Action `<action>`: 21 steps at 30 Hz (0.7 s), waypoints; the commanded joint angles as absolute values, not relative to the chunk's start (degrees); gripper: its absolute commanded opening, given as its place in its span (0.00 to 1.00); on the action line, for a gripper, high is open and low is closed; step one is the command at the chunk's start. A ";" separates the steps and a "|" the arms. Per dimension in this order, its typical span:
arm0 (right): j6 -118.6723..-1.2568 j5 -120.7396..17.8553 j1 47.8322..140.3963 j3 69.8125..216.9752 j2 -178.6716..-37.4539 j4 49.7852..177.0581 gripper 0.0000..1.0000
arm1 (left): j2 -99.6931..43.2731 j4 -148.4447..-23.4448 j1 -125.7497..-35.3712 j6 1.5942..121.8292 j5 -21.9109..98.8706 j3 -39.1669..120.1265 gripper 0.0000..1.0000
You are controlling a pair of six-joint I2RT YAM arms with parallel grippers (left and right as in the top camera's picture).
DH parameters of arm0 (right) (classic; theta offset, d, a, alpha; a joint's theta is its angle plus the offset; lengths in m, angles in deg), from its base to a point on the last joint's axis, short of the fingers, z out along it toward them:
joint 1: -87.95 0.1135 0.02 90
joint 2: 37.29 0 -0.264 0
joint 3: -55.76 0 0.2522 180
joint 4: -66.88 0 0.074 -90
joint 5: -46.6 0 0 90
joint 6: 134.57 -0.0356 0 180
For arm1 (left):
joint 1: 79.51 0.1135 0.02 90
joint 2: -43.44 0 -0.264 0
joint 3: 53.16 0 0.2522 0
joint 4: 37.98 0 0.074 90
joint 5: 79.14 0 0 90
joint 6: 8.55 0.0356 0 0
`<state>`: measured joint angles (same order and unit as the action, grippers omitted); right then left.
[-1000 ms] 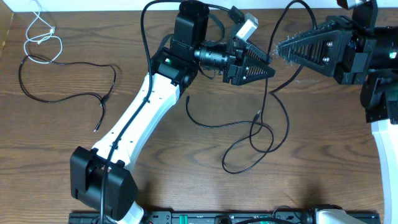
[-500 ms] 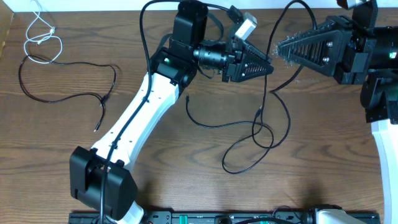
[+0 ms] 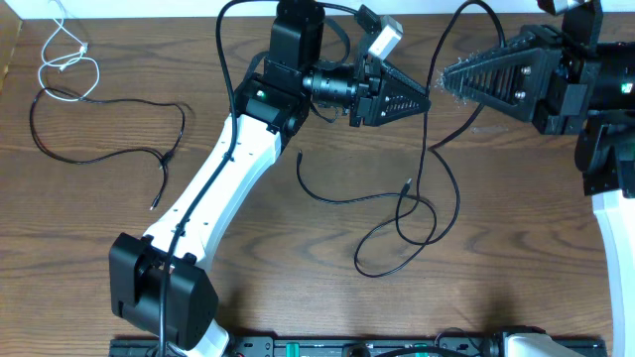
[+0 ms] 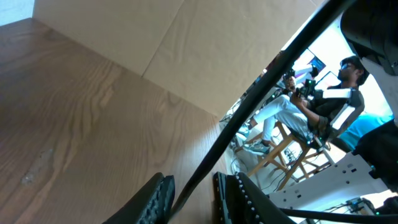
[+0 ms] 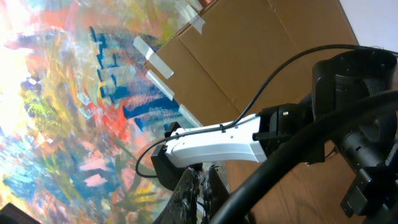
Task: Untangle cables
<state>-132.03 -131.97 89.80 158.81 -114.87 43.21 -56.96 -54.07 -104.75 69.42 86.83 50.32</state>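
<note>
No cable sits pinched in left gripper (image 3: 427,96).

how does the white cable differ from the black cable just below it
Colour: the white cable is pale; the black cable is dark. Layout: the white cable is bunched in small loops; the black cable sprawls in one wide loop. Extent: the white cable runs off the top edge of the overhead view; the black cable lies wholly in view. Both are thin and lie on the table, unheld.
</note>
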 commanded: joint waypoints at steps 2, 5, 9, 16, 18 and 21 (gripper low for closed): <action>-131.09 -132.67 90.19 158.88 -115.11 42.90 0.01 | -55.52 -53.76 -104.66 69.79 87.42 51.28 0.35; -131.09 -132.43 90.19 158.88 -115.16 42.90 0.01 | -55.52 -53.76 -104.94 69.81 87.61 51.28 0.35; -131.09 -132.43 90.19 158.88 -115.16 42.90 0.01 | -55.52 -53.80 -104.99 69.81 87.68 51.26 0.35; -131.11 -132.45 90.19 158.88 -115.20 42.90 0.01 | -55.52 -53.85 -104.99 69.79 88.51 51.26 0.30; -131.11 -132.45 90.19 158.88 -115.20 42.90 0.01 | -55.52 -54.04 -104.99 69.79 88.51 51.26 0.30; -131.11 -132.43 90.19 158.88 -115.20 42.90 0.01 | -55.52 -54.22 -105.01 69.79 88.53 51.26 0.30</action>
